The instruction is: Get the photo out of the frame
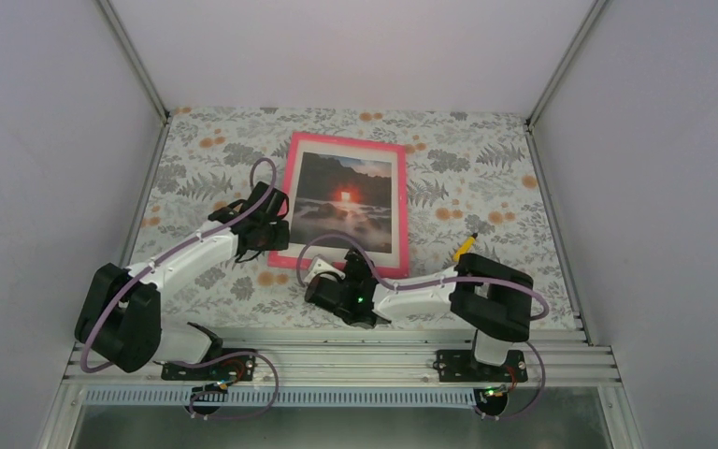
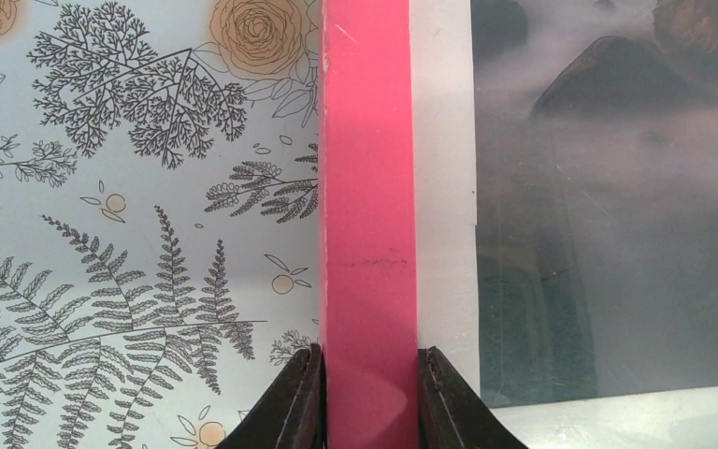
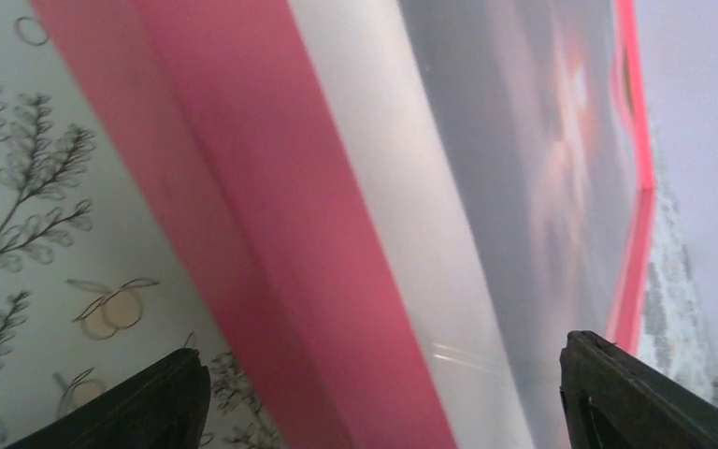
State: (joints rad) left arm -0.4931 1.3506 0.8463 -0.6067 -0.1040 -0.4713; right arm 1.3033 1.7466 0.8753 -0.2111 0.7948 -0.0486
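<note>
Top external view: we are looking down on two arms reaching from the near rail toward one frame point(image 1: 351, 140), bright pink, lying face up on the floral tablecloth point(image 1: 486, 187) at mid-table. One photo point(image 1: 346, 201), a dark cloudy landscape with a glowing red-orange sun inside a white border, is sitting in the frame.

The left arm is stretching forward and inward, elbow low, bringing the left gripper point(image 1: 276, 224) onto the frame's left rail near its near corner. The right arm is folding sharply leftward across the table, its wrist turned so the right gripper point(image 1: 332, 281) is meeting the frame's near edge.

In the left wrist view we are seeing the left gripper point(image 2: 371, 374) clamping the pink rail point(image 2: 369, 187): both dark fingers point(image 2: 299, 402) are pressing its two sides, with the photo point(image 2: 617, 234) just to the right of them.

In the right wrist view the right gripper point(image 3: 379, 393) is standing wide apart. Its fingers point(image 3: 164, 402) are straddling the pink rail point(image 3: 271, 234) and the photo's white border point(image 3: 524, 187) without closing on either.

We are counting two arms, two grippers, one frame and one photo.
</note>
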